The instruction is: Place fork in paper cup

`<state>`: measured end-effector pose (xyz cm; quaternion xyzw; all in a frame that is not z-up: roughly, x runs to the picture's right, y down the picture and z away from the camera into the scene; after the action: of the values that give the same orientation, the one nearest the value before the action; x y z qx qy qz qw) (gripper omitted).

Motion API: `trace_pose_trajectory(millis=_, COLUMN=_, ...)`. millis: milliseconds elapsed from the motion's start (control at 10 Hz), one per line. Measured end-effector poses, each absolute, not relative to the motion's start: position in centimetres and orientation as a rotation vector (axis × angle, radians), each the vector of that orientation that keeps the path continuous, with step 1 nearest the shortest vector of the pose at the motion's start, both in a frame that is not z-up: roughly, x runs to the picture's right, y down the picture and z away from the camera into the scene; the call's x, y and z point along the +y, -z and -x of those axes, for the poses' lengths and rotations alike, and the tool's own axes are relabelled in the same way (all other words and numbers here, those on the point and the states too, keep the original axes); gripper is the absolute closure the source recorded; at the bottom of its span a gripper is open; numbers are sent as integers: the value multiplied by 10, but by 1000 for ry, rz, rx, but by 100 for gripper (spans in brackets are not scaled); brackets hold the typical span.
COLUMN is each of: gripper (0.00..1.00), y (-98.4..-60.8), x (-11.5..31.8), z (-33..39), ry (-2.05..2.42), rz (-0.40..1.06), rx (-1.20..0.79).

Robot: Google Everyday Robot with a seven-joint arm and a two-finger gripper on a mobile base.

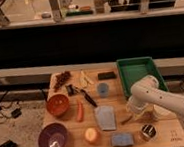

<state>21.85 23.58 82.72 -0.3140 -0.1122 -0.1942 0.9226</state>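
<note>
1. At the front edge of the table [164, 137] stand a purple bowl [53, 138], an orange fruit [91, 134], a small blue sponge [123, 140] and, to the right, a shiny metal cup [148, 131]
2. Just behind the metal cup the fork [126, 119] lies flat on the wood as a thin dark sliver, between the folded grey-blue cloth [106, 117] and the arm; it does not look lifted, so I judge the step in hand to be the reach for the fork
3. The gripper [139, 110] hangs low over the table just right of the fork, at the end of the white arm [175, 105] coming in from the right; I cannot tell whether it is spread or pressed together, nor whether it touches the fork
4. The paper cup [131, 105] seems to be the pale round shape under the arm, largely covered, close beside the fork
5. The next move probably calls for a pinch on the thin handle, a lift, then a tilt to drop the fork into the cup mouth; a light cup could slide or tip if nudged
6. Farther back are a small blue cup [103, 89], a black-handled utensil [87, 96], an orange bowl [57, 105] and a green tray [138, 72]
</note>
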Motion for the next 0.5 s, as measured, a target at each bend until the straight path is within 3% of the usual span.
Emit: trace_pose_trajectory(millis=500, gripper=51, y=-827, x=234, z=-219, ry=404, rz=644, rx=-227)
